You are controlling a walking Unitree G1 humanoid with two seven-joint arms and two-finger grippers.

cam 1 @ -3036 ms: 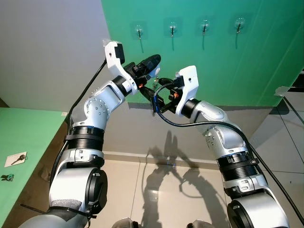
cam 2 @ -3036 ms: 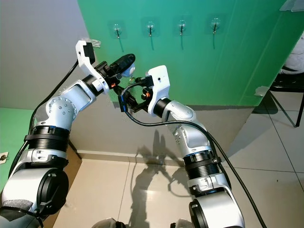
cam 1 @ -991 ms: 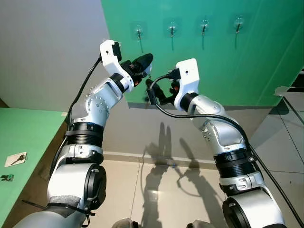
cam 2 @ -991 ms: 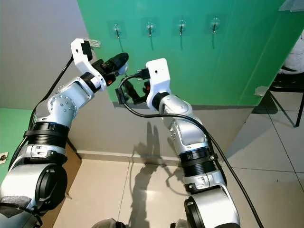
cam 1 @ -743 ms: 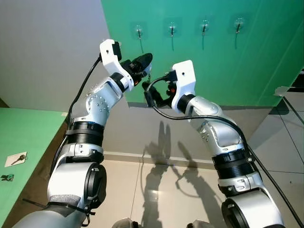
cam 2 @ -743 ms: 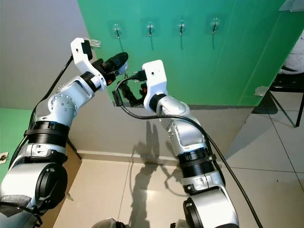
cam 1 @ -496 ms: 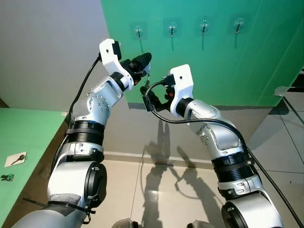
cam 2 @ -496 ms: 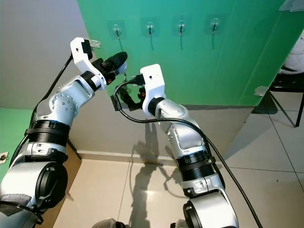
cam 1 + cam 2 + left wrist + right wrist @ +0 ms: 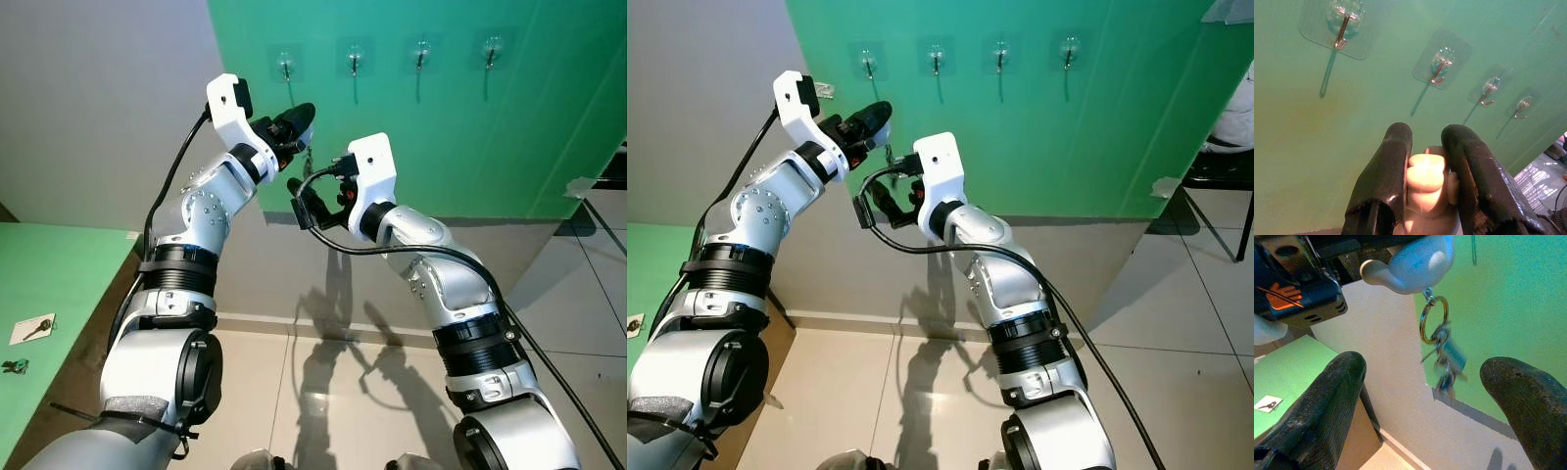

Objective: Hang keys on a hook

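Left end effector pinches a pale rounded fob; ring and keys dangle free below it, long axis near vertical. Nearest hook, first of four on the green wall, sits at about 11 o'clock from the left end effector in the left eye view, close above. Left arm clearly nearer. Right end effector spread wide, empty, just below the keys. Judgement: the ring must rise up and forward to catch the hook tip.

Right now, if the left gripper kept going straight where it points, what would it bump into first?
Probably the green wall, just below the row of hooks. The left gripper, shut on the keychain, aims there; depth is uncertain.
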